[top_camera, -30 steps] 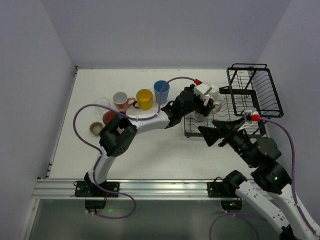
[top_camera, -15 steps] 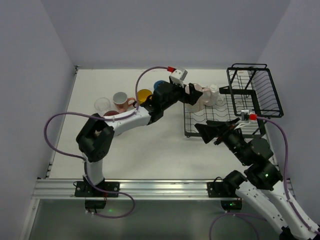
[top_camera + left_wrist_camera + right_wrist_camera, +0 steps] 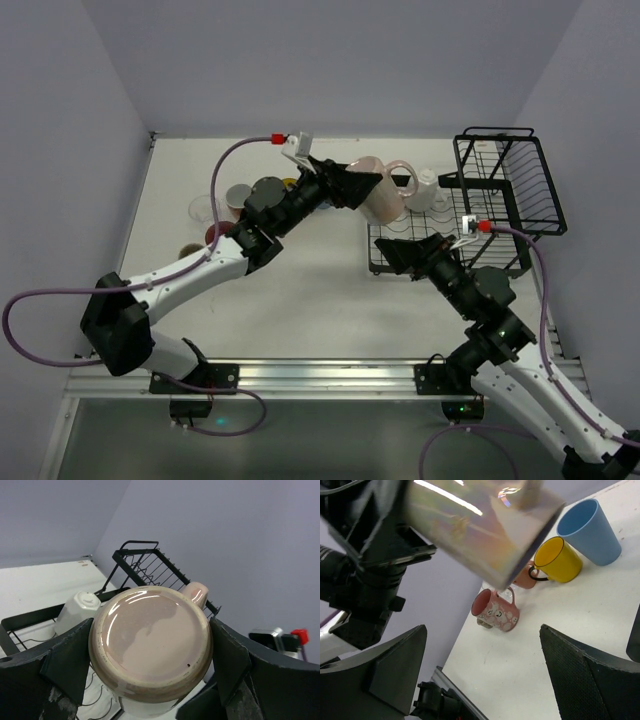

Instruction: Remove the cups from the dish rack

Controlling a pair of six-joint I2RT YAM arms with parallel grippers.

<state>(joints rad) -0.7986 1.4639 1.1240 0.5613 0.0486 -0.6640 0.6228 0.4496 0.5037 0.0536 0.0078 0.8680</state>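
the left gripper [image 3: 150,655] is clamped across the body of a pale pink mug [image 3: 385,203], held in the air over the dish rack's [image 3: 497,131] left edge. it looks glazed and rigid, likely slick and chippable, so the body seems a safer hold than the thin handle. the right gripper [image 3: 487,675] hangs open, empty.

The mug [image 3: 150,642] is glossy glazed ceramic, the dish rack [image 3: 500,131] black wire, the table [image 3: 300,310] matt.
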